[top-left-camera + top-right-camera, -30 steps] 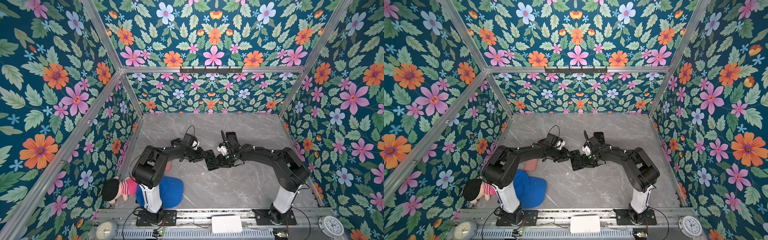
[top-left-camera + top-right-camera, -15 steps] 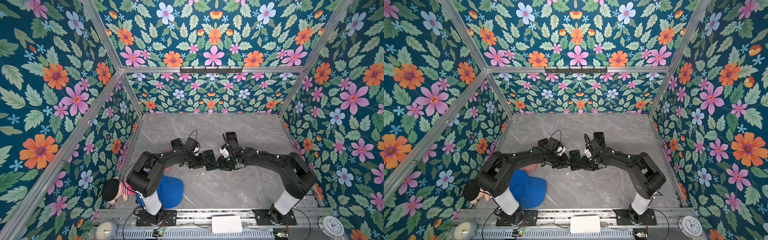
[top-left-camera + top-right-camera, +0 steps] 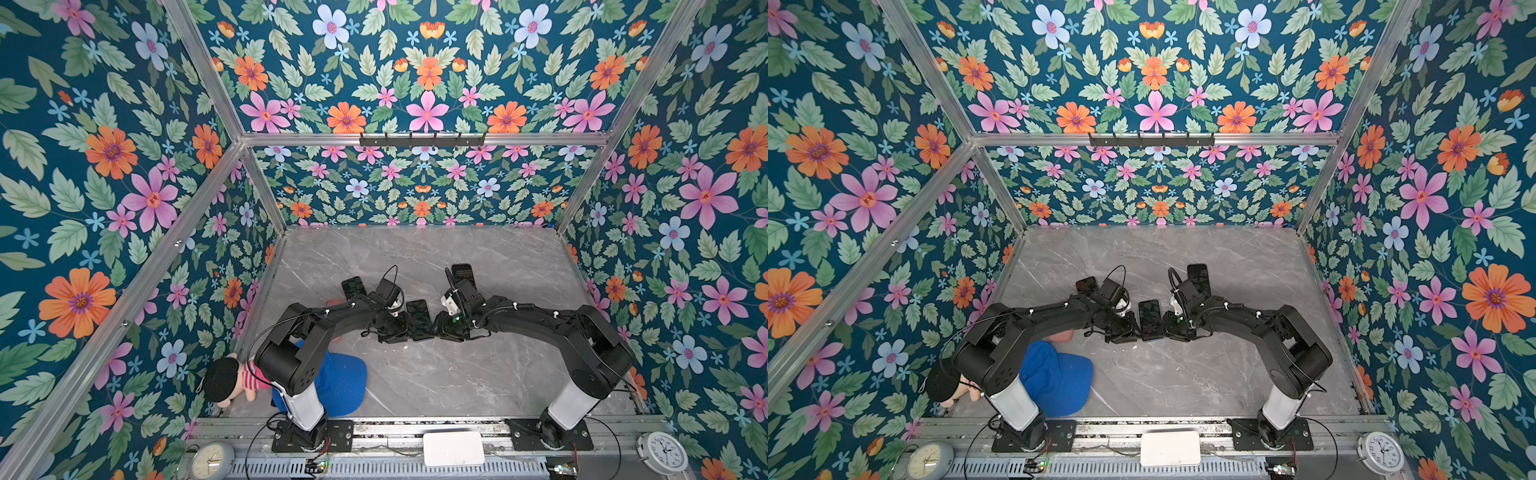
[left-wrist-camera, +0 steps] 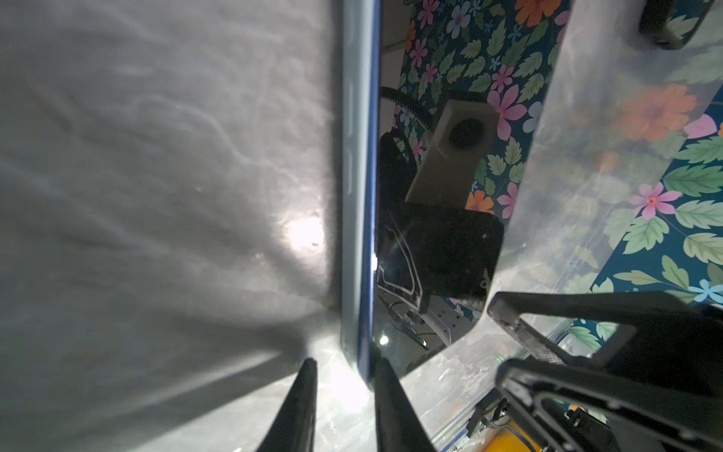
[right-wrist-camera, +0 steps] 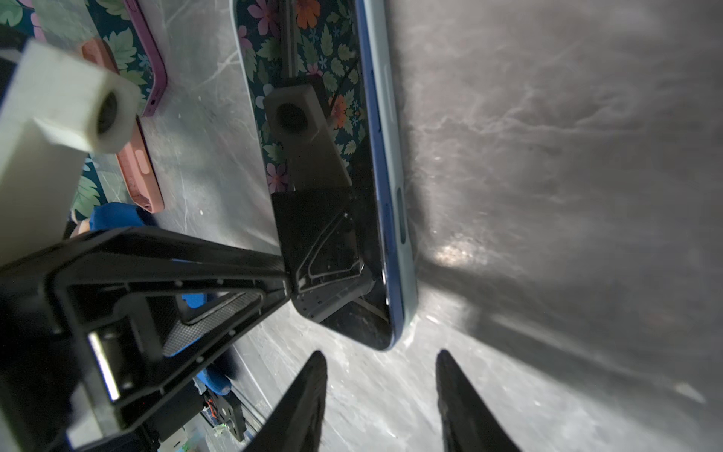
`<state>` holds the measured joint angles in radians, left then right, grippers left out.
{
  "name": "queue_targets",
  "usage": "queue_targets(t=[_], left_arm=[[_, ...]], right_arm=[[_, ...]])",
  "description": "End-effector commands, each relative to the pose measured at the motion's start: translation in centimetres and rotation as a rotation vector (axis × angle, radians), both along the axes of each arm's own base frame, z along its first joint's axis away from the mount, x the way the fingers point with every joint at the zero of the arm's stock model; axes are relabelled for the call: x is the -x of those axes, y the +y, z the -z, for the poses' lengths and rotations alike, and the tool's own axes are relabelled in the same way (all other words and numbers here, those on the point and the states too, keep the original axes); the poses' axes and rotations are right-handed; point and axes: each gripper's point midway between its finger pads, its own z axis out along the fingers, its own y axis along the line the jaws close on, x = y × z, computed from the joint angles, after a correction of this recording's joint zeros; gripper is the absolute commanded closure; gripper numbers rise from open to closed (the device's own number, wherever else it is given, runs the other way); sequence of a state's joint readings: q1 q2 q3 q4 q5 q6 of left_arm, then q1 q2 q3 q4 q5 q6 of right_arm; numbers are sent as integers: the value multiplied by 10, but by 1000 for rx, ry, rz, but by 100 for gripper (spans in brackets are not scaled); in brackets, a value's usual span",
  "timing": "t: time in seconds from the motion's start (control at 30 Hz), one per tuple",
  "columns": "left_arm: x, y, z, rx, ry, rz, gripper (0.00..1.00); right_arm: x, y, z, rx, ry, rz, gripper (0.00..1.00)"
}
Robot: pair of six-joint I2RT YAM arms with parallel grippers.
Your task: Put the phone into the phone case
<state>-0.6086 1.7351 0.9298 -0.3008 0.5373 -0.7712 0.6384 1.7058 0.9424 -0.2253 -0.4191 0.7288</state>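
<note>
A blue-edged phone (image 3: 417, 319) (image 3: 1149, 317) with dark glass lies mid-table, screen up in both top views. My left gripper (image 3: 397, 332) (image 4: 345, 370) stands at its left near corner, open. That corner (image 4: 362, 344) sits between the fingers: one touches the glass, the other stands off the back edge. My right gripper (image 3: 443, 330) (image 5: 381, 362) is open at the phone's right near corner, which lies just ahead of its empty fingertips. A salmon-pink phone case (image 5: 139, 172) (image 3: 1059, 336) lies partly hidden under my left forearm.
A purple-cased phone (image 5: 154, 66) (image 3: 353, 286) lies behind the left wrist. Another dark phone (image 3: 463, 271) lies behind the right wrist. A blue cap (image 3: 340, 382) and a doll (image 3: 226, 380) sit by the left arm's base. Floral walls enclose the table.
The phone has turned from skewed to pointing straight away. The left arm has swung its elbow outward and its jaws have narrowed around the phone's corner. The right gripper has barely moved.
</note>
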Motion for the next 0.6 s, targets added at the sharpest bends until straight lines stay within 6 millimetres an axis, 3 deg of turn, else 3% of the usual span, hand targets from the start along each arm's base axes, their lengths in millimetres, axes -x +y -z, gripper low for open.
queue_targets(t=[0.0,0.57], left_arm=[[1,4,5,-33,9,0,76],[0,12,23,-86,30,23,94]], right_arm=[[1,8,0,-17,1,-12,54],[7,22,6,-13,10,-45,54]])
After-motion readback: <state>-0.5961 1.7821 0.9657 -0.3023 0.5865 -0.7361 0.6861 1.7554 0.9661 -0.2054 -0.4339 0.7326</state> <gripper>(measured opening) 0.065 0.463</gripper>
